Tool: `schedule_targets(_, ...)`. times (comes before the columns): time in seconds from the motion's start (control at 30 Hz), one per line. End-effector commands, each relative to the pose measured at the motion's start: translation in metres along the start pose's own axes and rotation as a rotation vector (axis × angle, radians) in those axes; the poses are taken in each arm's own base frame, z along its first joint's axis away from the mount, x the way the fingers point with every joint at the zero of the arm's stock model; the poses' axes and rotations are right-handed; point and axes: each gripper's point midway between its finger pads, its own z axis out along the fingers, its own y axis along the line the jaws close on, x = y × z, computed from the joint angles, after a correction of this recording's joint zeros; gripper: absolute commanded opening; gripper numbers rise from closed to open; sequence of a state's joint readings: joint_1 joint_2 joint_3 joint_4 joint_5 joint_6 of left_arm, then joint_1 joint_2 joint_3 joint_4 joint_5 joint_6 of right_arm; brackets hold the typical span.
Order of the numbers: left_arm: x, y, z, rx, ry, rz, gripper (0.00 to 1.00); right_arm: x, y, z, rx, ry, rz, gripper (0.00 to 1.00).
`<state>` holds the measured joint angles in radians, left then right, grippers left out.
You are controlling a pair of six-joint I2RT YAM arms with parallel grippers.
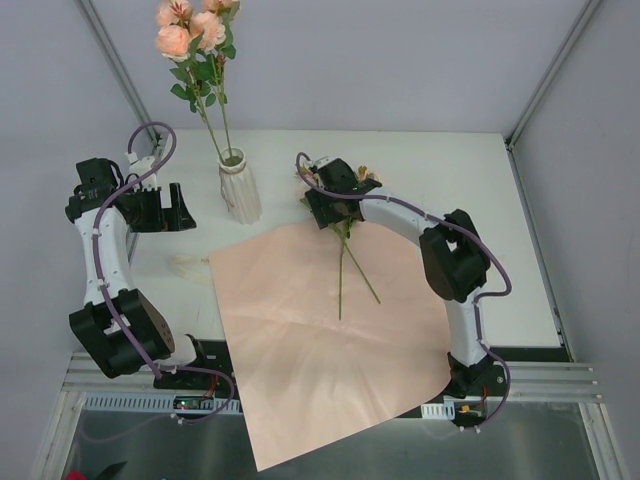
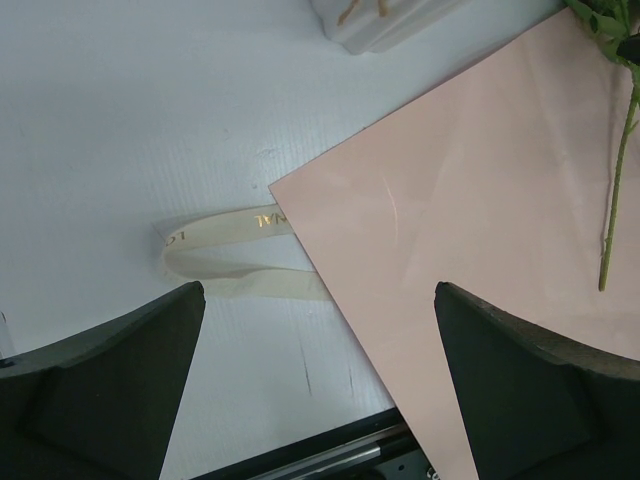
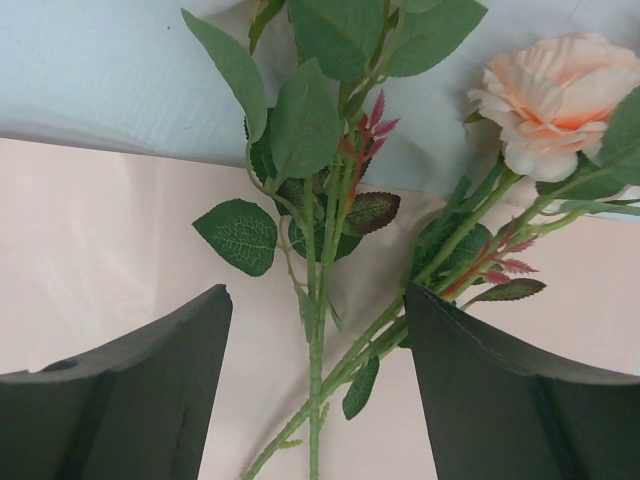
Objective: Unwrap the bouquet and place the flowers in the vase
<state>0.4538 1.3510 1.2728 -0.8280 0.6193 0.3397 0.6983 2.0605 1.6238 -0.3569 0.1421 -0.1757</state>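
Closest to my overhead camera, the pink paper sheet [image 1: 320,340] lies unfolded and flat, its near corner hanging past the front edge of the white table [image 1: 450,170]. On the far left, the left gripper [image 1: 185,208] hovers above bare tabletop with its jaws spread fully wide, holding and touching nothing. Below it, in its wrist view, the cream ribbon [image 2: 230,250] lies loose on the table, one end tucked under the paper's left corner. Next comes the white ribbed vase [image 1: 240,190], upright just beyond the sheet's far edge, with several peach-pink roses [image 1: 190,30] on long green stems already standing in it. Two more flowers [image 1: 345,265] rest on the paper, stems crossing, one bloom [image 3: 555,100] lying past the paper's far edge. I see the right gripper [image 3: 318,300] lowered over them, jaws parted, its fingers [image 3: 150,390] straddling both stems without clamping them.
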Motion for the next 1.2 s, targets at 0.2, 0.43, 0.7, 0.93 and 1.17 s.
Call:
schedule_targets(0.2, -0.001, 0.003, -0.002, -0.001, 0.004, 0.016, 0.99, 0.0, 0.014, 0.014, -0.003, 0.022, 0.03, 0.66)
schedule_targets(0.43, -0.001, 0.006, -0.002, -0.017, 0.008, 0.024, 0.99, 0.003, 0.019, 0.025, -0.037, 0.037, 0.068, 0.45)
schedule_targets(0.7, -0.009, 0.005, -0.008, -0.031, -0.014, 0.027, 0.99, 0.006, 0.019, 0.029, -0.041, 0.068, 0.122, 0.4)
schedule_targets(0.93, -0.012, -0.003, -0.013, -0.011, -0.039, 0.037, 0.99, 0.009, 0.014, 0.027, -0.064, 0.099, 0.183, 0.24)
schedule_targets(1.17, -0.014, -0.008, -0.019, -0.013, -0.058, 0.055, 0.99, -0.031, 0.013, -0.018, -0.098, -0.014, 0.193, 0.01)
